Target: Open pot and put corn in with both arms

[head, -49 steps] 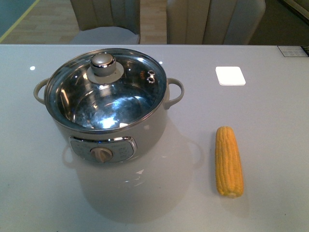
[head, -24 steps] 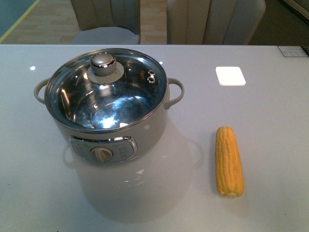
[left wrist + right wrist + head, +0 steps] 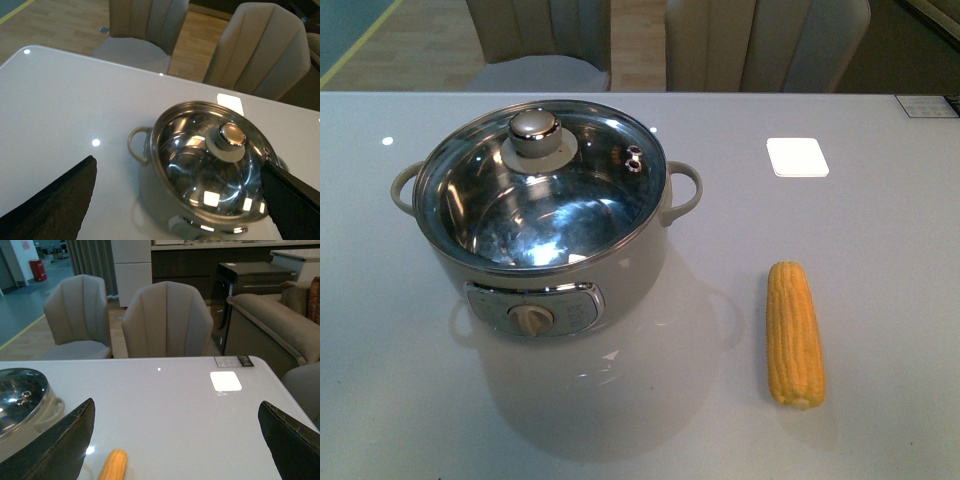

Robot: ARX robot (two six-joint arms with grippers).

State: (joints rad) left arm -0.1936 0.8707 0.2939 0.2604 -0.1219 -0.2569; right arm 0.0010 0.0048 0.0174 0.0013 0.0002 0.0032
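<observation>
The cream-white pot (image 3: 550, 275) stands on the table at the left of the front view, closed by a glass lid (image 3: 590, 185) with a round knob (image 3: 534, 130). The corn (image 3: 793, 332) lies on the table to its right, pointing away from me. No arm shows in the front view. My left gripper (image 3: 177, 200) is open and empty, above and short of the pot (image 3: 150, 195); the lid knob (image 3: 227, 140) shows between its fingers. My right gripper (image 3: 177, 440) is open and empty above the table, with the corn's tip (image 3: 114, 465) near one finger (image 3: 55, 450) and the pot's edge (image 3: 25, 405) beside it.
A white square patch (image 3: 797, 156) lies on the grey table (image 3: 880, 250) behind the corn. Two beige chairs (image 3: 765, 45) stand at the far edge. A sofa (image 3: 280, 325) and dark cabinet are beyond the table in the right wrist view.
</observation>
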